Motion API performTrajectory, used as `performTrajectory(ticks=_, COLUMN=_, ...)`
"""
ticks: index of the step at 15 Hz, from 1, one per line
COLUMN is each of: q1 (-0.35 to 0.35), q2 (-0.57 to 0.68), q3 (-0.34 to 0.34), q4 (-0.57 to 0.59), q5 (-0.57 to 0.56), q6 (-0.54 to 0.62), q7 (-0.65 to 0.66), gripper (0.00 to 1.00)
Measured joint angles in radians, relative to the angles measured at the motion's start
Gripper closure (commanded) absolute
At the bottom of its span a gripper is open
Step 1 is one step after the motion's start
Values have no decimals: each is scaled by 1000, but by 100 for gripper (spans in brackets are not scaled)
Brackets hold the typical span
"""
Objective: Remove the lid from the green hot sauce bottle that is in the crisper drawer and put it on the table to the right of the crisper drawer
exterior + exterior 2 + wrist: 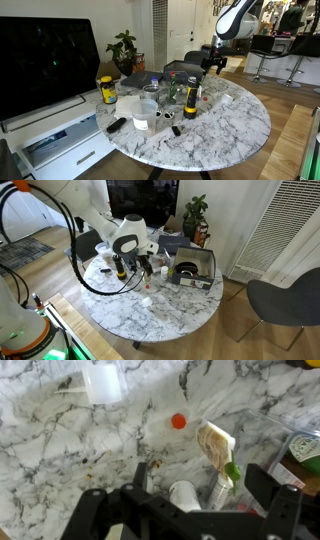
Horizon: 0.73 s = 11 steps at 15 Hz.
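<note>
While its jaws stand wide apart, gripper (190, 510) over marble table (60, 450), labelled bottle (213, 448) below, 1 red cap (178, 421) nearby.

yellow-lidded jar (107, 92) | potted plant (125, 46) | dark screen (45, 55) | grey chair (285, 300)

On the table (235, 125), the crisper drawer (150, 79) lies behind the bottle (190, 102).

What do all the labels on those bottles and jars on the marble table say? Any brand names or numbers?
No text can be read in any view.
Green-tipped bottle with a tan label: the print is blurred in the wrist view.
Yellow-lidded jar: its label is too small to read in an exterior view.
</note>
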Motion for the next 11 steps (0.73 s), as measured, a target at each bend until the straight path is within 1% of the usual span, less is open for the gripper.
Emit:
performTrajectory(ticks=3, q1=20, q2=-123, q3=14, q4=-1, q5=-66, q6=-80, q7=-36, gripper=0)
performTrajectory(ticks=6, q1=41, q2=-231, q3=47, q4=9, q5=-76, q6=-178, q7=-75, gripper=0)
performTrajectory(ticks=9, q1=70, q2=-318, q3=70, q4=37, q5=-22, q6=-319, q7=-140, gripper=0)
performTrajectory(ticks=11, q1=85, q2=-353, q3=72, q4=48, q5=12, q6=-368, q7=-180, gripper=0)
